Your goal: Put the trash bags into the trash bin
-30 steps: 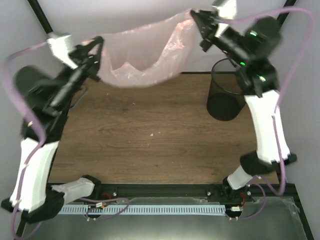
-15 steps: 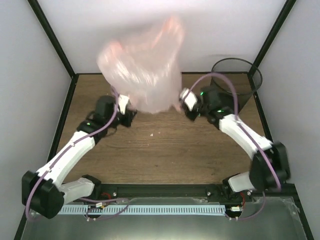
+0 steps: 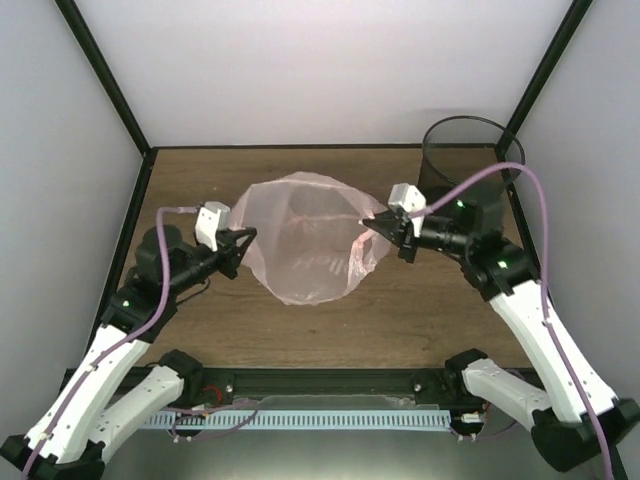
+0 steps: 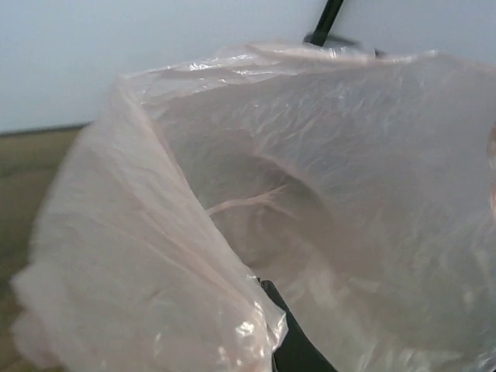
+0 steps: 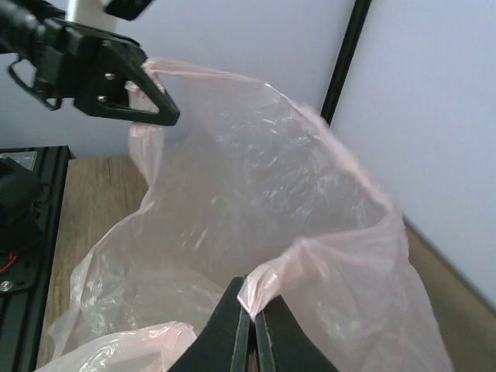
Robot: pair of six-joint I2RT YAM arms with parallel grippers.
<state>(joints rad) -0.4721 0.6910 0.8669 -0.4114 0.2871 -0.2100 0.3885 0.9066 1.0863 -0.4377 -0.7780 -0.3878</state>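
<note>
The pale-pink translucent trash bag (image 3: 300, 245) hangs ballooned open between both grippers, over the middle of the wooden table. My left gripper (image 3: 246, 240) is shut on the bag's left rim. In the left wrist view the bag (image 4: 310, 178) fills the frame and hides all but one dark finger (image 4: 298, 349). My right gripper (image 3: 367, 228) is shut on the right rim; its jaws (image 5: 254, 314) pinch a fold of the bag (image 5: 256, 194). The black mesh trash bin (image 3: 440, 170) stands upright in the far right corner, behind the right gripper and apart from the bag.
Black frame posts (image 3: 545, 75) rise at the back corners and white walls close the cell on three sides. The left gripper (image 5: 147, 105) shows across the bag in the right wrist view. Bare wood (image 3: 330, 335) lies in front of the bag.
Both arms swung down from high near the back wall but are still well above the table. The bag, stretched out before, puffed up in the air and now hangs open and rounded.
</note>
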